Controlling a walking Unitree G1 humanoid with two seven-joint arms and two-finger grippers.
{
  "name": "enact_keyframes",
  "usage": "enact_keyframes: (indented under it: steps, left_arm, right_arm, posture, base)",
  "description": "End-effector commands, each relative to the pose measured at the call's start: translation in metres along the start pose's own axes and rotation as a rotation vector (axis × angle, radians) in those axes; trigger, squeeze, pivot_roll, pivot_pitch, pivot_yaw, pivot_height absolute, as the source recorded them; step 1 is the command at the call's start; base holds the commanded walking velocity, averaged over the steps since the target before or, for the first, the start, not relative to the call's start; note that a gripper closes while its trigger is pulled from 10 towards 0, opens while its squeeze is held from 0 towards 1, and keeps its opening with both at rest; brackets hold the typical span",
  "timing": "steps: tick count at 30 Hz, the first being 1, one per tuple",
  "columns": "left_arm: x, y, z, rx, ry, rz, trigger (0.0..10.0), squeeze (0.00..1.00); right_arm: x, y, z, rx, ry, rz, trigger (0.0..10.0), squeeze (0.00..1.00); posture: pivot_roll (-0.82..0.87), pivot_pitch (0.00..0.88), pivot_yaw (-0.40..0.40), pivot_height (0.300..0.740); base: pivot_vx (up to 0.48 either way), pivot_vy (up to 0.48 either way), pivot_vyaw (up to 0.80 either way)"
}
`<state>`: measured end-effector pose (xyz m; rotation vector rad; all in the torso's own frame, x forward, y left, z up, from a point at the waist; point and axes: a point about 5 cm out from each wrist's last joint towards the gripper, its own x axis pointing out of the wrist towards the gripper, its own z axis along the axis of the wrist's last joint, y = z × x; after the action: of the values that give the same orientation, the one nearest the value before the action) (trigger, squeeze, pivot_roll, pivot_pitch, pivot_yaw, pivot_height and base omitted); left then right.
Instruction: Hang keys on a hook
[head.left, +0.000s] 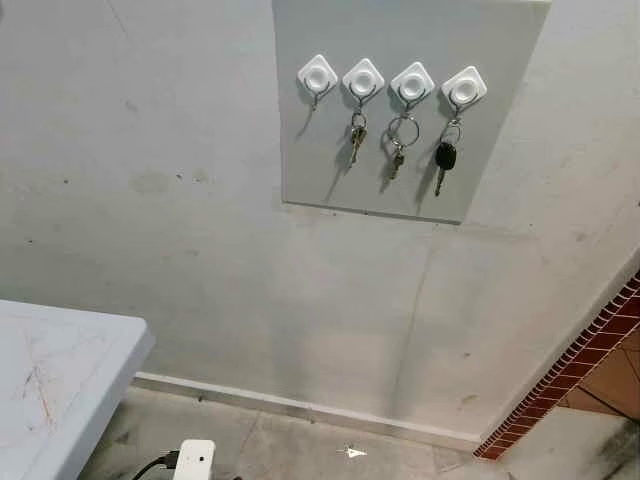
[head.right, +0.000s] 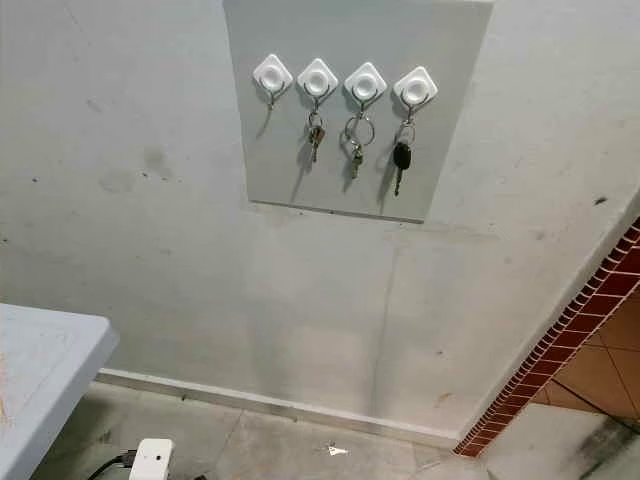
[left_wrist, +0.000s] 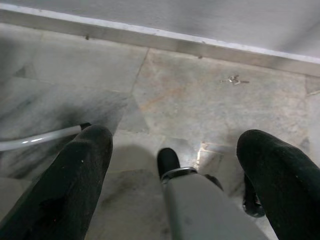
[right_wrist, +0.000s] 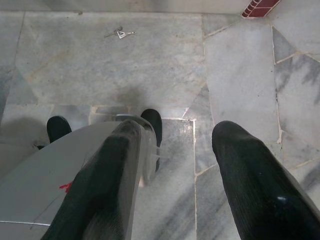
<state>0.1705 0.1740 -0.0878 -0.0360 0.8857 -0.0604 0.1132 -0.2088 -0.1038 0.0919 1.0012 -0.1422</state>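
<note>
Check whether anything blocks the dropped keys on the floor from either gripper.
Nothing visible does. The keys lie alone on bare floor near the wall's base, beyond the open left gripper and open right gripper.

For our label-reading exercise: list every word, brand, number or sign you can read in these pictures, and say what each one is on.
None can be read.
The hook board, the white hooks, the hanging keys and the table bear no legible text.
A small red mark in the right wrist view forms no letters.
</note>
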Motion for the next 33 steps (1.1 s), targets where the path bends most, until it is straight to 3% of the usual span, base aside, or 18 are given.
enact_keyframes:
  steps: [1,5,33]
  left_arm:
    - [0.001,-0.0017,0.0022,0.013,-0.002,-0.005,10.0,0.0]
    - [0.0017,-0.0048,0.0032,0.012,-0.003,-0.012,10.0,0.0]
    - [0.0009,-0.0058,-0.0008,-0.002,0.008,-0.014,10.0,0.0]
  right_arm:
    - [0.0002,-0.0002,-0.0003,-0.013,0.011,-0.002,10.0,0.0]
    - [0.0004,0.0007,-0.0004,-0.026,0.016,0.005,10.0,0.0]
    - [-0.0004,0.0034,-0.0044,-0.022,0.026,0.016,10.0,0.0]
  posture:
    - [-0.05,0.0,0.012,0.74]
    - [-0.05,0.0,0.01,0.74]
    - [-0.03,0.0,0.004,0.74]
  base:
    - [0.0,0.0,0.0]
    - [0.0,-0.189,0.0]
    - [0.0,-0.48,0.0]
